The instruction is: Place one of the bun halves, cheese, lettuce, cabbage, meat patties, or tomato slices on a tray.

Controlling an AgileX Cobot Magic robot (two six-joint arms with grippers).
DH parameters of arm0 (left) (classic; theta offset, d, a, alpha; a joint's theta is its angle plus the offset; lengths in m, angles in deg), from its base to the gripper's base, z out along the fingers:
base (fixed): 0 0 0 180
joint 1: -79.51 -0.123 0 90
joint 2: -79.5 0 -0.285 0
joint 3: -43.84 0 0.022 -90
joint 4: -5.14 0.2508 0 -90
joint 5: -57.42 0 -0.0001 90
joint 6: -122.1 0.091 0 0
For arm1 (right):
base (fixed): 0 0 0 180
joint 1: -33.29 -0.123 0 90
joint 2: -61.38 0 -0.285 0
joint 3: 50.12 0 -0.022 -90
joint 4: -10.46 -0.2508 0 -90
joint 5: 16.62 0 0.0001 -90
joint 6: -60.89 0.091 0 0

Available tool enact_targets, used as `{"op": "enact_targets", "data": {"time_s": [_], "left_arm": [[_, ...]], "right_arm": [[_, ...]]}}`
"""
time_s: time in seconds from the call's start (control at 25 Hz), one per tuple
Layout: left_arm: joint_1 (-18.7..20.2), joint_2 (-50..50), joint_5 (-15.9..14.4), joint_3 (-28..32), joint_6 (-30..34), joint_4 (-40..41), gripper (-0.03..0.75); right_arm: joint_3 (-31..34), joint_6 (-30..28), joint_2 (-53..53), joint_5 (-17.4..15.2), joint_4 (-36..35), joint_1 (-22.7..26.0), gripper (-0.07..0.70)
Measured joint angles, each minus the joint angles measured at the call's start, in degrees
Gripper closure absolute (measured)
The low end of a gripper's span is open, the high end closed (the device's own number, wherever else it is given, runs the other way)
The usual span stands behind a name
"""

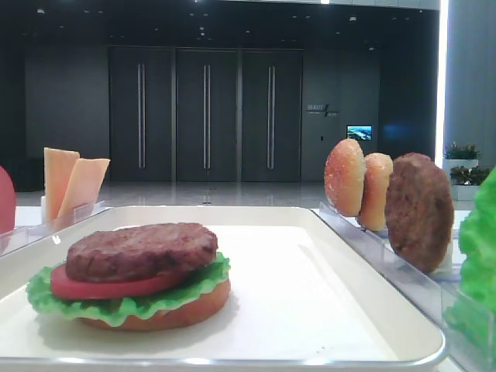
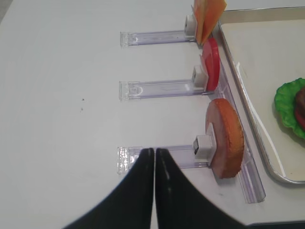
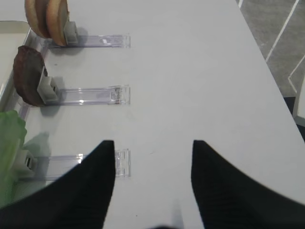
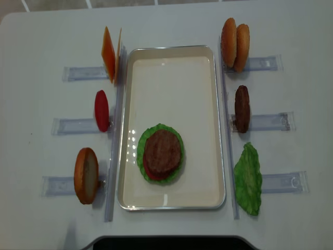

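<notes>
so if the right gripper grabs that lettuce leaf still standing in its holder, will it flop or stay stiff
The lettuce looks thin and ruffled, so it will probably bend in the grip. It stands upright in its holder, so likely semi-stiff. Probably light, and apt to shift.

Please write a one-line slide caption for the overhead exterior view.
White tray holding a stack of bun base, lettuce, tomato and meat patty, with spare ingredients standing in clear holders on both sides.

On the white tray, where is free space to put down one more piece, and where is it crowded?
The tray is bare across its far half, between the cheese side and the domed bun halves side. The near half is crowded by the stack topped with a meat patty; only narrow strips remain beside it.
</notes>
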Motion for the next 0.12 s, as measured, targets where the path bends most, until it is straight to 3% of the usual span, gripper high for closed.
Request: {"op": "enact_targets", "data": {"time_s": [0.12], "left_arm": [[0.0, 0.0, 0.0, 0.0, 0.0, 0.0, 0.716]], "right_arm": [[0.0, 0.0, 0.0, 0.0, 0.0, 0.0, 0.281]]}}
